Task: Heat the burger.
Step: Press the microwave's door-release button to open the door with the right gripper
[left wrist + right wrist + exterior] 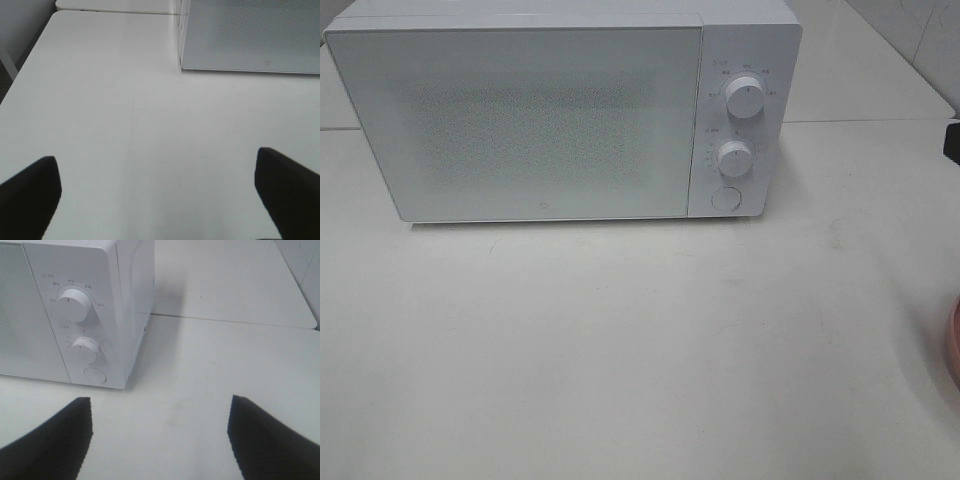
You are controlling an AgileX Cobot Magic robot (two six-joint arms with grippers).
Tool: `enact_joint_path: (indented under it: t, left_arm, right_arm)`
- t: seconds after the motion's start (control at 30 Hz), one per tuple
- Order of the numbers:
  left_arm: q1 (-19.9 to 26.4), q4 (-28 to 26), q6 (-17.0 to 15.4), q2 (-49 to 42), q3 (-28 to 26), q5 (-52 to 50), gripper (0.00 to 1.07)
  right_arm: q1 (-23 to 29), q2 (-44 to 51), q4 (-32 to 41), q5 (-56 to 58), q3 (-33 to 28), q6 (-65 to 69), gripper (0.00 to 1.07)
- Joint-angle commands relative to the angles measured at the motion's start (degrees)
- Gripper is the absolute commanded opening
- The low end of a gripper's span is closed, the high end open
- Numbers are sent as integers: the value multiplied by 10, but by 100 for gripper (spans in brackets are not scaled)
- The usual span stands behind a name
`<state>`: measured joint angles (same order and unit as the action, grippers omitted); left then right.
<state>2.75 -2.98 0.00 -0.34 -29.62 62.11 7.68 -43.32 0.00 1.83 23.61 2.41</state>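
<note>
My left gripper (155,172) and right gripper (161,412) both wide, empty; microwave door (520,120) shut, burger out of view, so opening that door likely comes first.

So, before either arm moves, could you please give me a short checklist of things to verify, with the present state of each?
1. Is the door open? It is shut: not ok.
2. Is the burger located? It shows in no view; only a plate edge shows at the right of the high view: cannot tell.
3. Is the left gripper open and empty? Ok.
4. Is the right gripper open and empty? Ok.
5. Is the button below the knobs unblocked? Nothing stands before it: ok.
</note>
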Motion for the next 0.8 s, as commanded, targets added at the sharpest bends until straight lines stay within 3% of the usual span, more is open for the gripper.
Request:
enact_joint_path:
  t: [0.03,0.67,0.77,0.8]
  left_arm:
    - [-1,-5,0,-14,1,-9,98]
    - [-1,-5,0,-14,1,-9,98]
    - [-1,-5,0,-14,1,-9,98]
    - [-1,-5,0,-14,1,-9,98]
  right_arm:
    - [-2,-12,-6,-18,-1,2,75]
    - [-1,-249,-6,-343,-1,2,75]
    - [5,-286,15,-416,-13,-3,75]
    - [22,-308,59,-470,-24,-19,75]
